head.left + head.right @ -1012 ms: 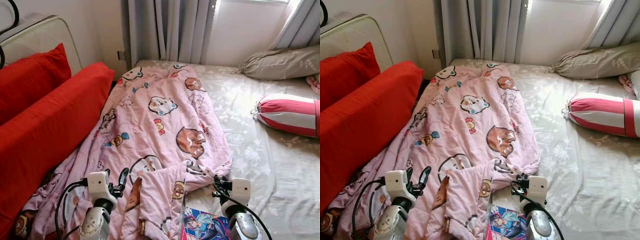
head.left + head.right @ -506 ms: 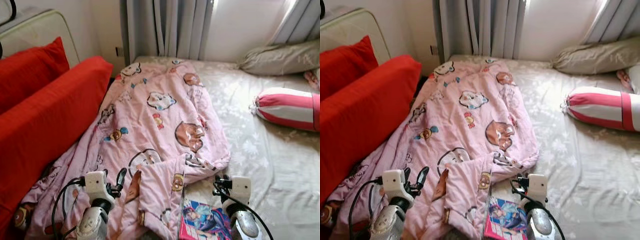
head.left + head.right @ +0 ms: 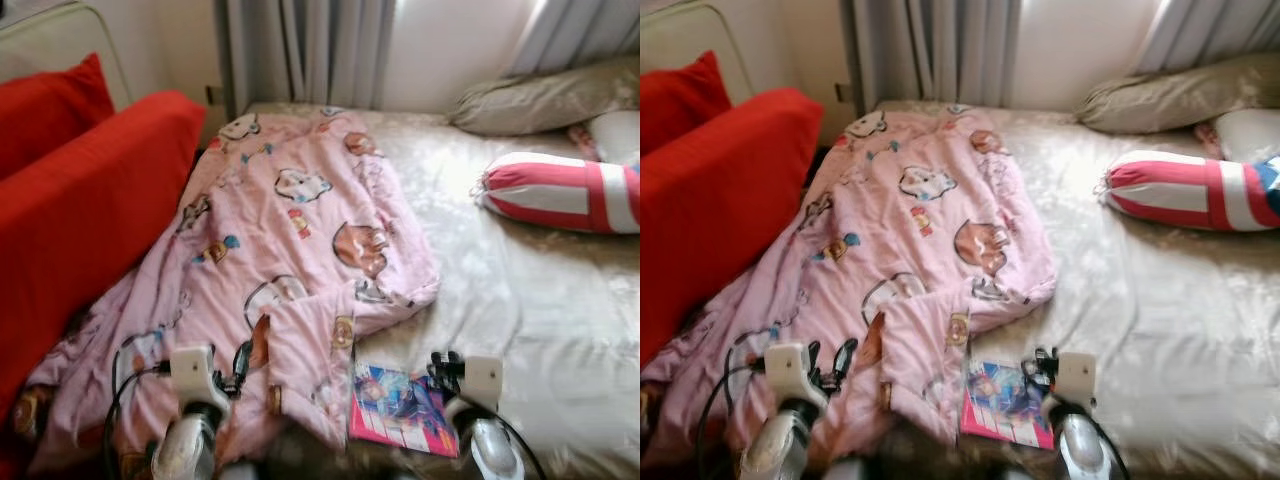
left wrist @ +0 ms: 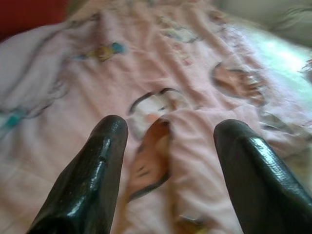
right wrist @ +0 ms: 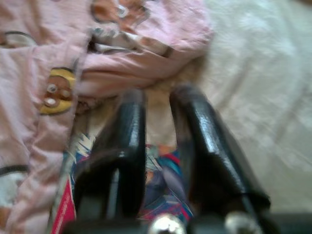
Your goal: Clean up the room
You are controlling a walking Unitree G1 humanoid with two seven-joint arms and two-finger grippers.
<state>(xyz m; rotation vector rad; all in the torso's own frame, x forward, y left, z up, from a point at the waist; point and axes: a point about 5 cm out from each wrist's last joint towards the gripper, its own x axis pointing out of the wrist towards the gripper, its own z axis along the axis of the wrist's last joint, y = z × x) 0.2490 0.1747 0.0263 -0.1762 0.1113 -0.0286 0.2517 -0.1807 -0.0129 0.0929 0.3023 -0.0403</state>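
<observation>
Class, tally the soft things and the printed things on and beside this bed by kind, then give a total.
Red cushions: 2
Pink cartoon blanket: 1
Striped bolster: 1
Pale pillows: 2
Colourful book: 1
Total: 7

The quilt (image 3: 290,250) is soft pink printed cloth, matt and creased. The bed (image 3: 540,300) sheet is beige cloth with a faint sheen and a woven floral pattern. The book (image 3: 405,410) has a glossy paper cover. The bolster (image 3: 560,192) is smooth striped cloth; the red cushions (image 3: 80,210) are matt fabric. The left gripper (image 4: 168,141) has glossy black fingers (image 4: 87,185), smooth like plastic or rubber; the right gripper (image 5: 156,117) looks the same. The curtain (image 3: 300,50) is grey cloth.
</observation>
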